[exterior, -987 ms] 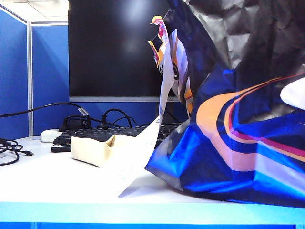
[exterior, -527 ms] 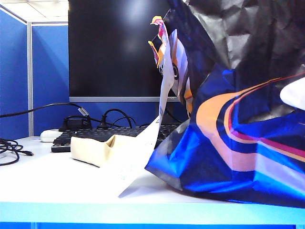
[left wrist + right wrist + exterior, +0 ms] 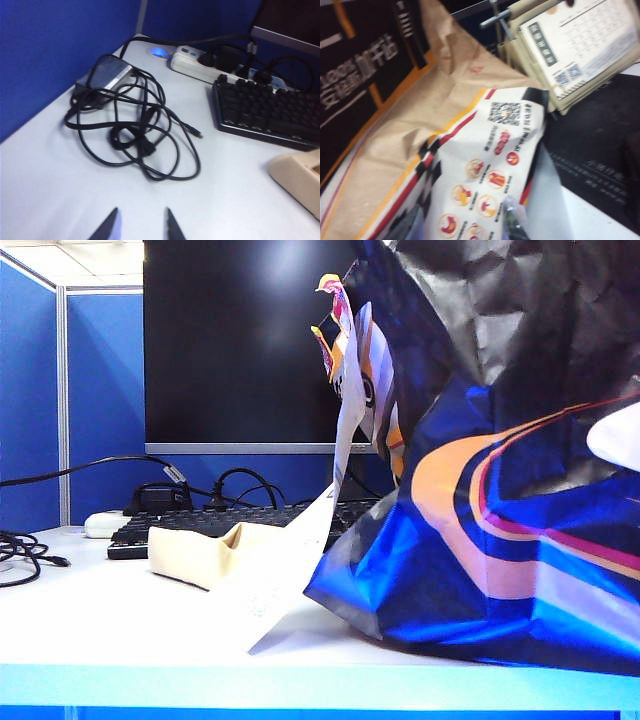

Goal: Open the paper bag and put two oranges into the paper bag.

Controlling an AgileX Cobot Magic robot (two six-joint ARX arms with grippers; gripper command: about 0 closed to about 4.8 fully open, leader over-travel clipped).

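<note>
White worktop (image 3: 120, 620) is running along the near edge of the scene, and nothing on it is shifting: across the last second the outside camera is showing every object lying exactly as before.

The paper bag (image 3: 500, 540) is slumping on the near right, crumpled and glossy, filling that whole side. Its white panel (image 3: 290, 570) is draping down to the left and touching the worktop. Its mouth is not showing as spread, so I judge the opening step is not yet underway. No orange is appearing in any view; they may be hiding behind the bag.

Neither arm is showing in the outside camera. The left tool (image 3: 141, 227) is hovering over the left part of the worktop with its two tips apart and nothing between them, just short of a tangled black cable (image 3: 130, 130). The right tool (image 3: 512, 225) is sitting close against the bag's picture panel (image 3: 485, 185); two blurred tips are showing, apart, with the panel seen between them.

Farther back, a cream tray (image 3: 200, 550) is resting left of the bag, a keyboard (image 3: 200, 525) is lying behind it, and a dark monitor (image 3: 240, 340) is standing before the blue partition (image 3: 100, 390).
</note>
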